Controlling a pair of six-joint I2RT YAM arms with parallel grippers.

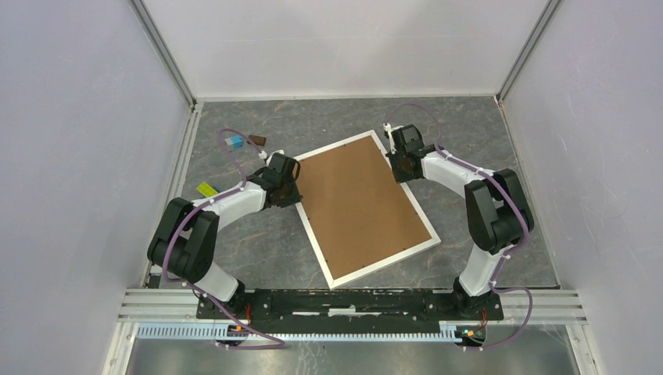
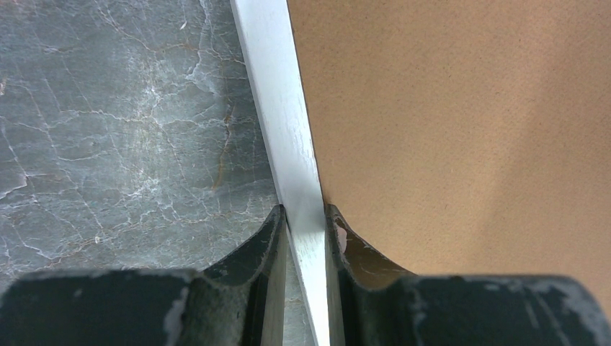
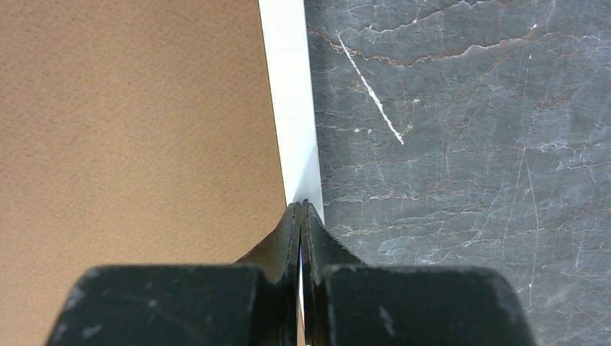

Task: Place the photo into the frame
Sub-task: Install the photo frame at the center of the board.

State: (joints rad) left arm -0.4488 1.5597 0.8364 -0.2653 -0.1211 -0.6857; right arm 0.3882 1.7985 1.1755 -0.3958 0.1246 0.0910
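A thin-edged white rectangular picture frame (image 2: 282,130) is laid flat, back upward, on the dark marbled table (image 1: 258,242), near its middle. It is turned askew, with its long sides slanting rightward towards the near edge. Its opening is filled by a plain brown backing board (image 1: 363,203), bordered all round by the white rim.

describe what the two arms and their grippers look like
The left arm and right arm each have curved white link shells between bulky black joint housings, with a thin purple cable looped along each arm. The left gripper and right gripper have matte black tapered fingers, scuffed with pale wear marks.
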